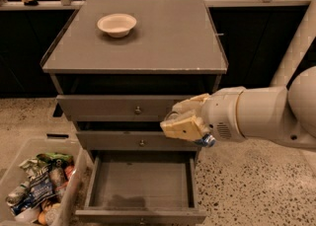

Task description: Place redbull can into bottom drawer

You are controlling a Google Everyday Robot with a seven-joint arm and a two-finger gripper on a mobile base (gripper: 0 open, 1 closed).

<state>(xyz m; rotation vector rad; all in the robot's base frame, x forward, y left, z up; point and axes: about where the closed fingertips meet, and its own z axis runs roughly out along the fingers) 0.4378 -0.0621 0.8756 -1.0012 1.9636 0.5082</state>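
You see dim, warm light from above; the gripper (pixel 180 124), clasping the redbull can (pixel 209 141) before the middle drawer (pixel 126 141), glows pale.

Cream pincer (pixel 180 124) before grey drawers (pixel 106 107), blue-silver redbull can (pixel 209 141), white bowl (pixel 117 24)

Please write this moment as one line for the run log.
gripper: before middle drawer, fingers shut on redbull can | bottom drawer: open, below gripper | status: can not yet inside
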